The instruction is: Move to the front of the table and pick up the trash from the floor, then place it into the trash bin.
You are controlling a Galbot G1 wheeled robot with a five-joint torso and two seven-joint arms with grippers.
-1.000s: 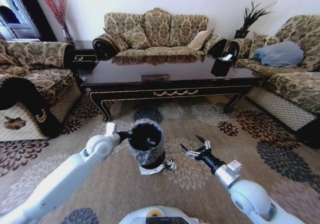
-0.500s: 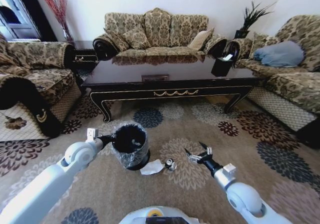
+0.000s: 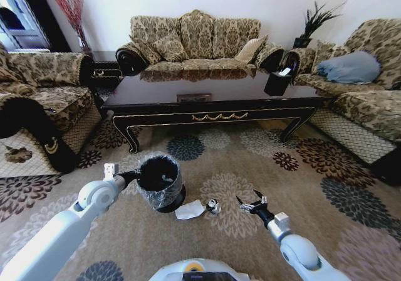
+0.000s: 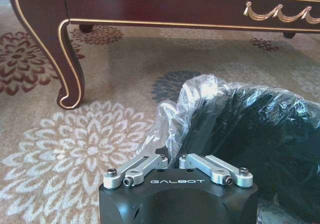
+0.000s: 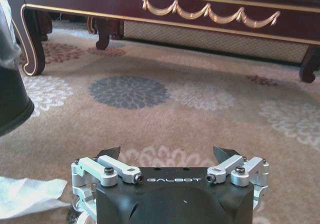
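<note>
Head view: robot faces the long side of the dark wood coffee table (image 3: 213, 96), which stands at 12 o'clock on the flower-medallion carpet (image 3: 313, 168), gold scroll ornament centred on its front rail. The left hand (image 3: 139, 175) is at about 10 o'clock from the base, pinching the near rim of the black trash bin (image 3: 160, 180) with its crinkled clear liner; left wrist view confirms fingers pressed together on the bag edge (image 4: 172, 134), bin mouth (image 4: 250, 134) just beyond the hand. Whether the bin's base is on the carpet or just above it I cannot tell. A small white bit (image 3: 166, 179) is visible inside the bin. Just beside the bin foot, toward 1 o'clock from the base, lies a flat white paper scrap (image 3: 190, 209), and touching or nearly touching its far corner is a small crushed silvery can (image 3: 213, 205). The right hand (image 3: 254, 204) hangs low over the carpet at about 2 o'clock, near the can but apart from it, fingers spread and holding nothing; right wrist view shows the two dark fingertips (image 5: 110, 152) well separated, with the paper scrap (image 5: 27, 195) at the frame corner and the bin's black side (image 5: 11, 101) at the edge. A small black tissue box (image 3: 277, 81) sits on the table top toward its right end. Patterned sofas surround the table on three sides.
</note>
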